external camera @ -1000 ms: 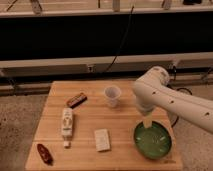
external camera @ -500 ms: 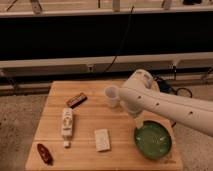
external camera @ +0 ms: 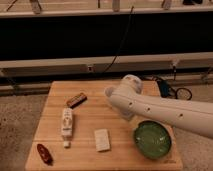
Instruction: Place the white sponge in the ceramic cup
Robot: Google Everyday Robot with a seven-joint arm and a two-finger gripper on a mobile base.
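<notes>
White sponge point(external camera: 102, 140) lies flat and untouched on the wooden table point(external camera: 55, 92), near the front edge, between the white bottle point(external camera: 66, 122) and the green bowl point(external camera: 152, 140). The cup point(external camera: 109, 92) stands farther back, well apart from the sponge and half hidden by the arm point(external camera: 165, 112), which reaches across from the right. The gripper sits at the arm's far end beside the cup, spread wide and holding nothing. The nearest risk is that cup: it looks light and handleless, so a brush from the arm could tip it or push it away. At the sponge, a descent off centre could shove the soft block aside or catch only a corner, and a flat block may jam across the narrow rim.
</notes>
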